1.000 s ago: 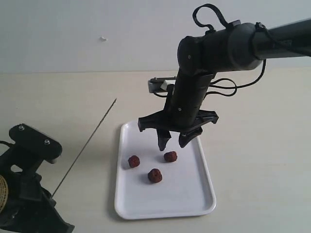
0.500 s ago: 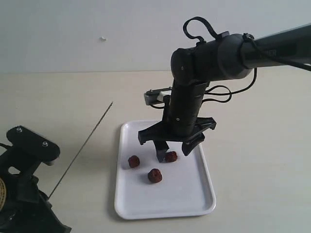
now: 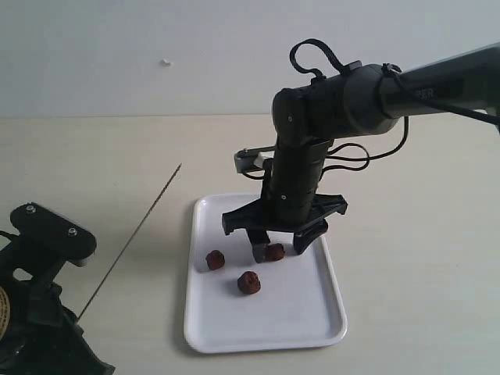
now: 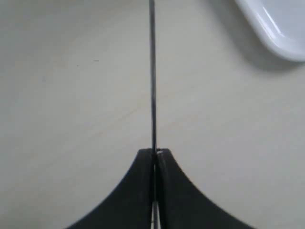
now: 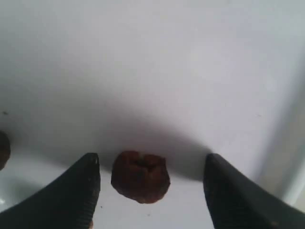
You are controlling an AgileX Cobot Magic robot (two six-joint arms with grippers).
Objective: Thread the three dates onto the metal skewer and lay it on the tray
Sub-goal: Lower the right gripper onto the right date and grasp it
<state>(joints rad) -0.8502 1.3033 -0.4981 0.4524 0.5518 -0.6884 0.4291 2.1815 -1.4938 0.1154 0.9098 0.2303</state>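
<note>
Right wrist view: right gripper (image 5: pixel 150 164), spread, straddles one date (image 5: pixel 140 176) on the tray (image 3: pixel 308 332). Left gripper (image 4: pixel 155 153) pinches the metal skewer (image 4: pixel 152 71) beside the tray. Step: first pick; next, close squarely on the date.

A flat white rectangular plastic tray (image 3: pixel 312 316) with rounded corners lay on the pale beige surface (image 3: pixel 414 234). The black right pincer (image 3: pixel 280 248) pointed down over it with its fingers spread, and a small wrinkled reddish-brown date (image 3: pixel 274 251) sat between their tips. A second date (image 3: pixel 215 260) and a third date (image 3: pixel 249 283) lay nearby on the tray, apart from each other. Left of the tray, a thin straight silver-grey metal skewer (image 3: pixel 129 241) slanted up from the black left arm (image 3: pixel 43 297).
</note>
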